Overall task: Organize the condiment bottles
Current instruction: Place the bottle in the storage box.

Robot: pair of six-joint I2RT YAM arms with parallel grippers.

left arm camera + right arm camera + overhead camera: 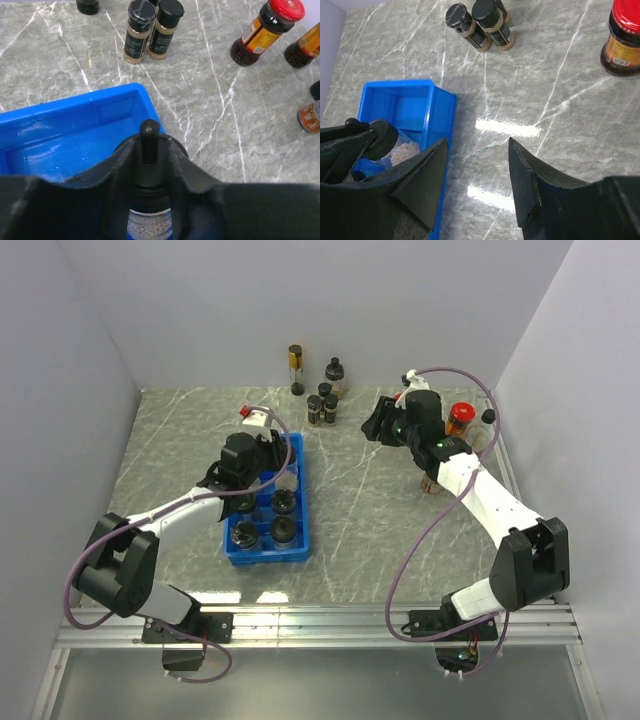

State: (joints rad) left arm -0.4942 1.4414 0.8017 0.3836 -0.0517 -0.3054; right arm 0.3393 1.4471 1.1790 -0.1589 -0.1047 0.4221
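My left gripper (150, 142) is shut on a black-capped jar of white grains (148, 220), its fingers hugging both sides of the cap over the blue tray (75, 107). From above, that jar (287, 481) sits at the tray's (297, 552) upper right, beside the left gripper (262, 472). Four dark-capped jars (283, 530) stand in the tray's near compartments. My right gripper (477, 142) is open and empty above bare table; seen from above it (376, 425) hangs right of centre. Loose condiment bottles (322, 407) stand at the back.
A tall dark bottle (296, 368) and a round-capped one (334, 373) stand by the back wall. A red-capped sauce bottle (459, 420) and other bottles are behind the right arm, near the right wall. Three black-capped spice jars (480, 25) lie ahead of the right gripper.
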